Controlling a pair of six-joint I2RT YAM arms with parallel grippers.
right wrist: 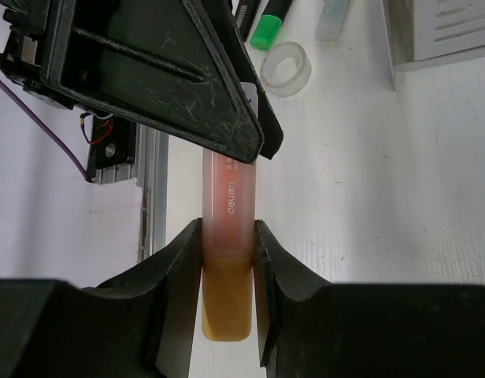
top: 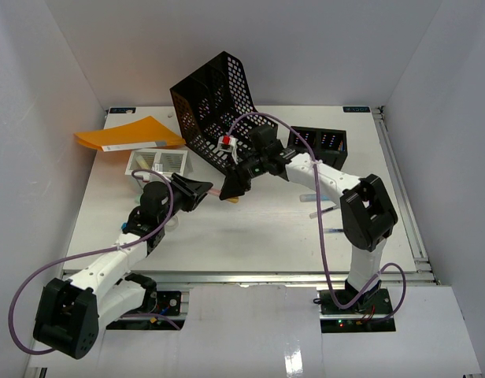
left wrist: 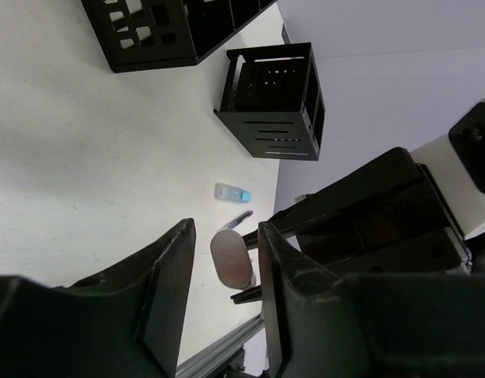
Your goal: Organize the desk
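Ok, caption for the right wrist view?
Right gripper clamped on a pink-and-orange marker, its far end at the left gripper, over the desk.

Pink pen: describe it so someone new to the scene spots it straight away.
Above the white desk, in front of the tall black mesh tray, the two arms meet. The pen is the pink stick with an orange end pinched in the right hand, pointing at the left hand. Unlike the green marker lying on the desk, it is held up.

Tray [top: 213,94] blocks rear (centre), front desk [top: 250,240] open
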